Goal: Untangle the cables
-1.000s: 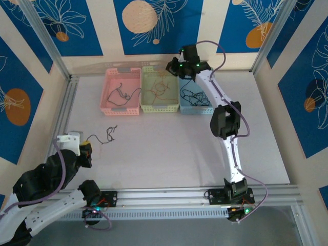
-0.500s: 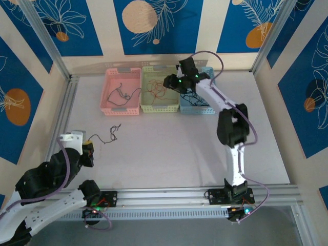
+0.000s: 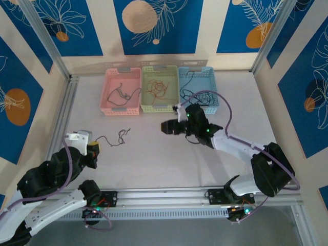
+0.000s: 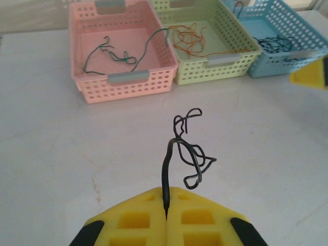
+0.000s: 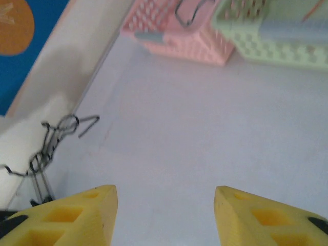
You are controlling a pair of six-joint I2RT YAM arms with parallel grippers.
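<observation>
A tangled black cable point(image 4: 190, 149) hangs over the white table, left of centre point(image 3: 121, 137). My left gripper point(image 4: 166, 193) is shut on its near end, high at the front left point(image 3: 95, 148). My right gripper point(image 5: 165, 197) hangs open over the middle of the table point(image 3: 166, 127), pointing left, nothing between its fingers. The same black cable point(image 5: 55, 138) shows ahead of it to the left. A teal-green cable point(image 4: 119, 53) lies in the pink basket point(image 3: 109, 107), a red-orange cable point(image 4: 190, 39) in the green basket point(image 3: 157, 107), and a black cable point(image 4: 274, 43) in the blue basket point(image 4: 302, 23).
The three baskets stand in a row at the back of the table. A metal rail point(image 3: 64, 115) runs along the left edge. The right arm point(image 3: 241, 146) stretches low across the right half of the table, its lavender cable point(image 3: 207, 95) looping in front of the blue basket point(image 3: 202, 74).
The right arm has swung from over the blue basket down to the table's middle, and its jaws have opened. The left gripper has shifted slightly right, carrying the black cable along.
</observation>
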